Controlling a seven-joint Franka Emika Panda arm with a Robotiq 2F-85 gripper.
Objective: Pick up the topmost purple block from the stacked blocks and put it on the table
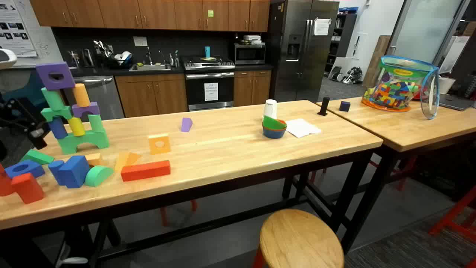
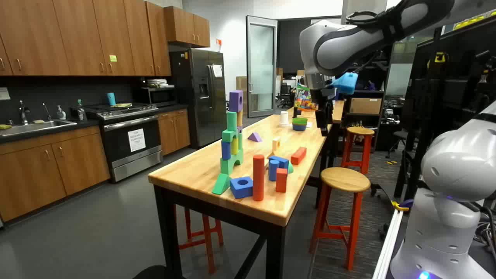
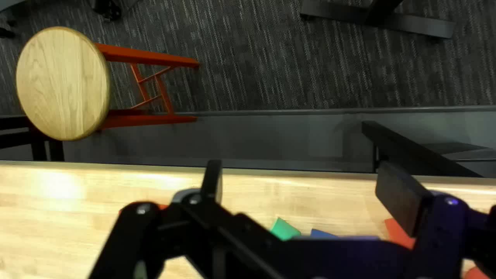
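Observation:
The topmost purple block (image 1: 55,68) has a hole and sits on top of the stacked blocks (image 1: 77,126). It also tops the tower in an exterior view (image 2: 234,101). The tower stands upright on the wooden table (image 1: 223,149), on a green arch. My gripper (image 2: 324,124) hangs in the air above the table's long edge, apart from the tower. It also shows at the left edge of an exterior view (image 1: 37,137). In the wrist view my gripper (image 3: 304,190) has its fingers wide apart with nothing between them. The topmost purple block cannot be made out there.
Loose blocks lie near the tower: a red bar (image 1: 145,171), a blue block (image 1: 76,172), a red cylinder (image 2: 258,178) and several others. A lilac wedge (image 1: 186,124), stacked bowls (image 1: 274,131) and a white cup (image 1: 270,109) stand farther along. A stool (image 2: 345,179) stands beside the table.

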